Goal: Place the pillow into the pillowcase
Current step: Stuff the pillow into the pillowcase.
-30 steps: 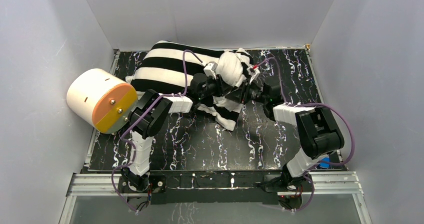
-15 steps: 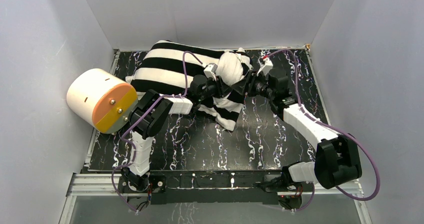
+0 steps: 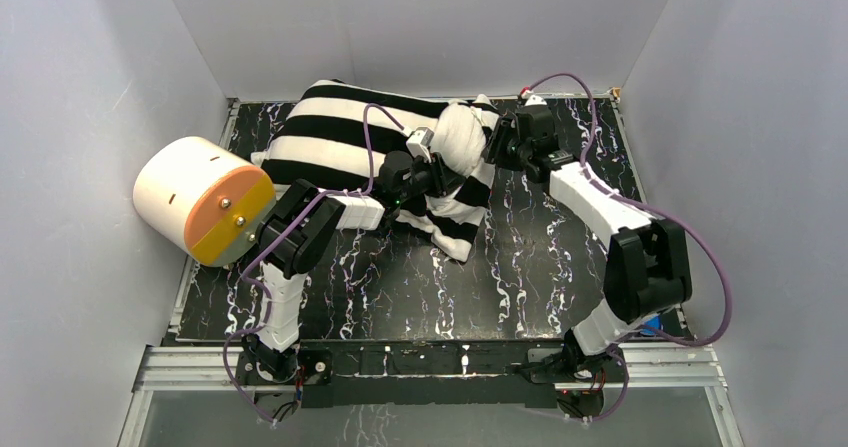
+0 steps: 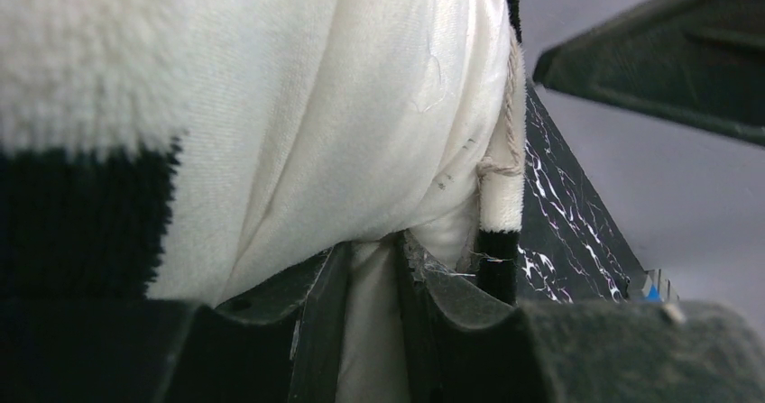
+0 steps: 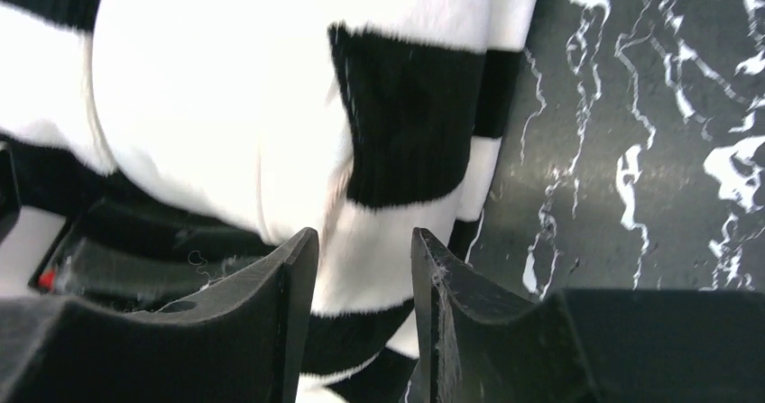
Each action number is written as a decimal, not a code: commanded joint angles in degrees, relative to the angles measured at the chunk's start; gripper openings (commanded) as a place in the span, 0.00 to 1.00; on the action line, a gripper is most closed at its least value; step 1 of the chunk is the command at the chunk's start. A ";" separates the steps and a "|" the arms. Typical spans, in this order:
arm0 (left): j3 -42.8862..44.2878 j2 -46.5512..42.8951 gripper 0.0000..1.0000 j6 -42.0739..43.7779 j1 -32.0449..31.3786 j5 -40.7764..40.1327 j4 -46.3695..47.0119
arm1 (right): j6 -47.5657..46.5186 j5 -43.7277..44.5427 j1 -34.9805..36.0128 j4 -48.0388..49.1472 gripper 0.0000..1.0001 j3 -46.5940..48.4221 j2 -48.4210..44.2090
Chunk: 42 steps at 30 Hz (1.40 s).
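1. The pillowcase (image 3: 330,127) lies plump and striped at the far side of the table (image 3: 540,257).
2. The pillow's (image 3: 458,132) white end bulges from the pillowcase's right mouth.
3. The left gripper (image 4: 370,250), at that mouth, is clamped on a fold of the pillow.
4. The right gripper (image 5: 365,241) is just right of the mouth, its jaws parted with the pillowcase's fabric between them.
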 commanded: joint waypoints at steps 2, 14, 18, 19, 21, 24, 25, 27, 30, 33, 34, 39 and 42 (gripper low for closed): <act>-5.99 6.73 0.27 0.25 1.96 -3.52 -21.15 | -1.89 3.55 0.10 -1.14 0.49 7.17 4.62; -0.20 -11.69 0.34 -1.45 1.96 -0.60 -29.62 | -3.71 3.32 0.16 3.07 0.00 4.12 7.79; 7.39 -15.47 0.34 -0.29 1.96 -1.09 -34.67 | -4.79 2.91 0.18 4.59 0.00 2.04 6.73; 9.03 -15.83 0.34 0.09 1.96 -1.40 -35.34 | -4.93 2.73 0.17 4.92 0.00 1.58 6.47; 11.73 -15.84 0.34 0.68 1.89 -1.89 -35.15 | -5.05 2.29 0.18 5.35 0.00 1.03 6.12; 14.51 -13.88 0.34 1.52 1.80 -0.58 -31.17 | -5.05 1.75 0.17 5.66 0.00 0.19 5.51; 15.61 -12.62 0.34 1.98 1.72 0.74 -29.53 | -5.05 1.73 0.15 5.68 0.00 -0.07 5.25; 17.91 -9.83 0.34 1.57 1.65 2.89 -26.45 | -5.34 1.71 0.10 5.96 0.00 -0.64 4.81; 20.97 -5.35 0.34 0.66 1.44 5.61 -21.59 | -5.95 1.86 0.10 6.24 0.00 -1.40 4.47; 24.31 0.21 0.34 -0.19 1.39 6.89 -19.51 | -6.28 1.90 0.00 6.26 0.00 -1.78 4.46; 25.12 2.15 0.34 0.85 1.40 5.88 -20.73 | -6.36 1.73 -0.08 6.13 0.00 -1.78 4.52; 27.51 13.76 0.29 9.56 2.41 -14.90 -43.64 | -5.95 -2.05 -3.58 -1.88 0.32 2.60 1.90; 14.21 12.84 0.29 9.04 2.92 -18.52 -36.56 | -6.22 -4.59 -6.12 -0.99 0.45 3.63 -1.03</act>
